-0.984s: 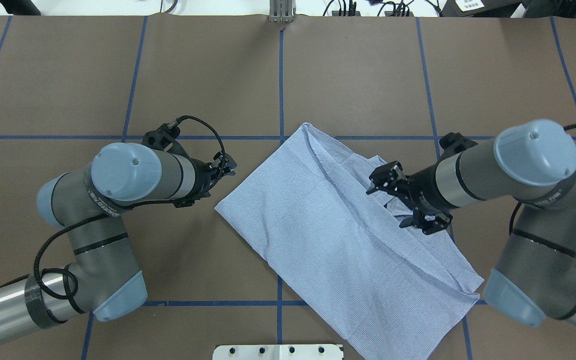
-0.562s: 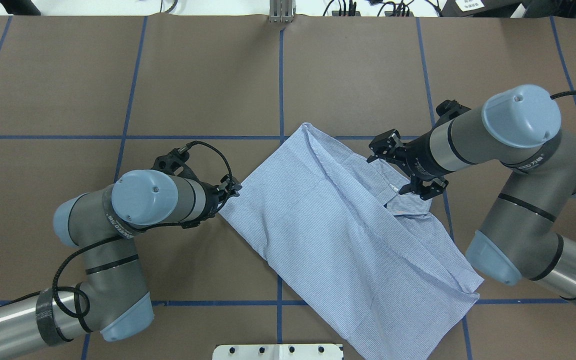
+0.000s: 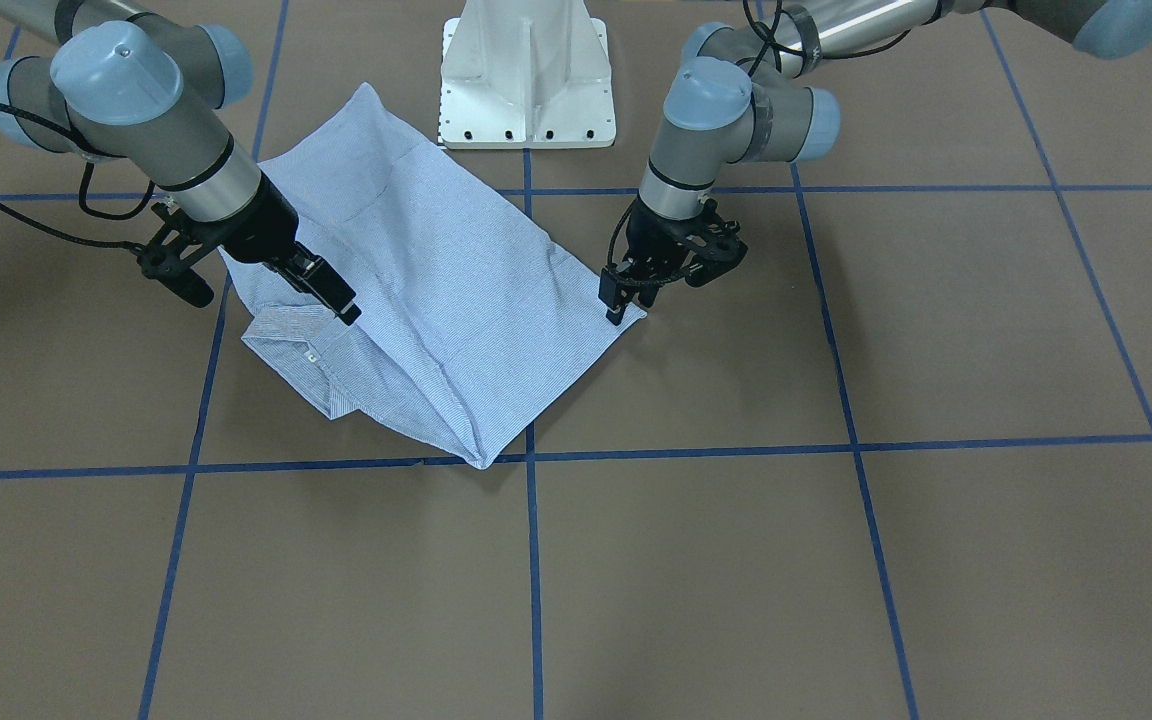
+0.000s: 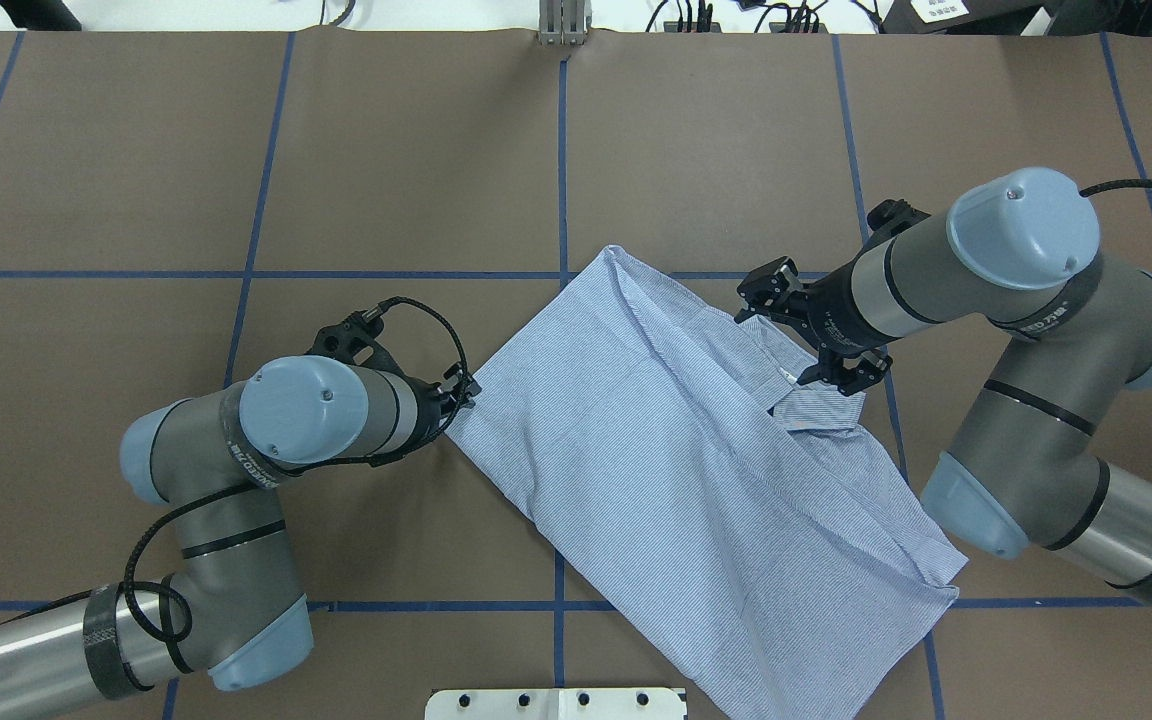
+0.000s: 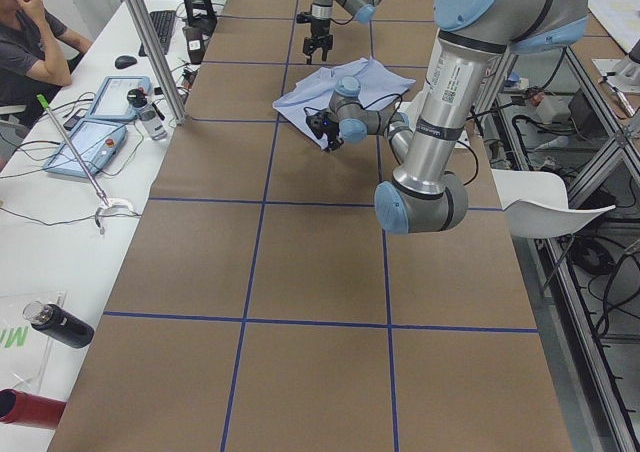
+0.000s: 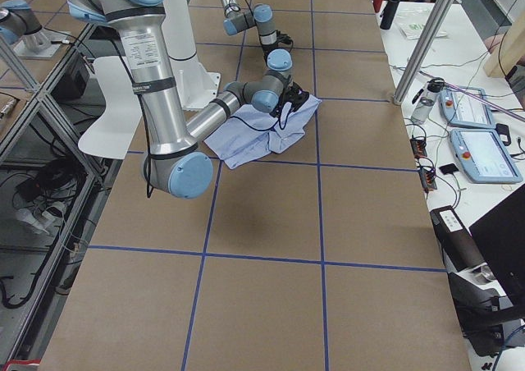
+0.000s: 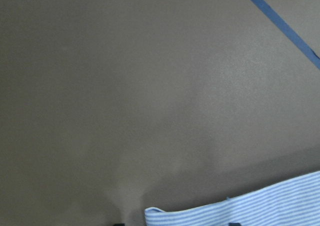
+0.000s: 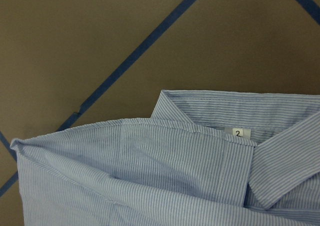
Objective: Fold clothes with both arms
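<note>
Shirt (image 4: 676, 470) lies part-folded on table (image 4: 416, 150), before the base (image 3: 526, 80). Left gripper (image 3: 619, 305) parted, fingertips astride the shirt's corner, not clamped. Right gripper (image 3: 336, 295) over collar (image 8: 235, 106) — wide open.

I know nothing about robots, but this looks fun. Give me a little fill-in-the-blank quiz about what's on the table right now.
1. The shirt is patterned with thin blue and white ____.
2. The white label inside its collar shows the number ____.
3. The tape lines that cross the brown table are coloured ____.
4. The left claw sits at a ____ of the shirt.

Missing words: stripes; 2; blue; corner.
</note>
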Action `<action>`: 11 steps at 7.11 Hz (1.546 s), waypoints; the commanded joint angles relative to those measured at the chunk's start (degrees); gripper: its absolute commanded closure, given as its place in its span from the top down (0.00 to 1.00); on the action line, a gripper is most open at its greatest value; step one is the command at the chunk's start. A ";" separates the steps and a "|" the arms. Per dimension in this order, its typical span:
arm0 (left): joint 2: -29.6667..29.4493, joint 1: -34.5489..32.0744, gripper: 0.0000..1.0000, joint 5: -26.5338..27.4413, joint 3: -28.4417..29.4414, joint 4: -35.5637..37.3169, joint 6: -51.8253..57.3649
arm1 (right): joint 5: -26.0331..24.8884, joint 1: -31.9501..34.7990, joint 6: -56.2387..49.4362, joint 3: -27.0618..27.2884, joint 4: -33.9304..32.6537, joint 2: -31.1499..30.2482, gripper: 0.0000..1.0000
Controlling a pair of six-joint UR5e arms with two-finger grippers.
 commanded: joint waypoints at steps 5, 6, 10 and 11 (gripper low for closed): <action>-3.68 -10.48 0.00 2.66 4.92 -0.99 13.45 | 0.26 -0.02 0.22 -0.76 -0.09 0.91 1.00; -8.85 -13.57 0.00 2.57 12.36 -2.38 14.96 | -0.08 -0.45 0.04 -0.85 0.00 0.91 1.00; -23.91 -21.07 0.59 1.96 41.93 -21.02 22.15 | -3.40 -3.08 -0.05 -0.76 0.09 3.36 1.00; -23.84 -21.25 0.79 0.82 41.61 -20.94 24.01 | -9.95 -6.40 -0.05 -0.76 -0.08 4.76 1.00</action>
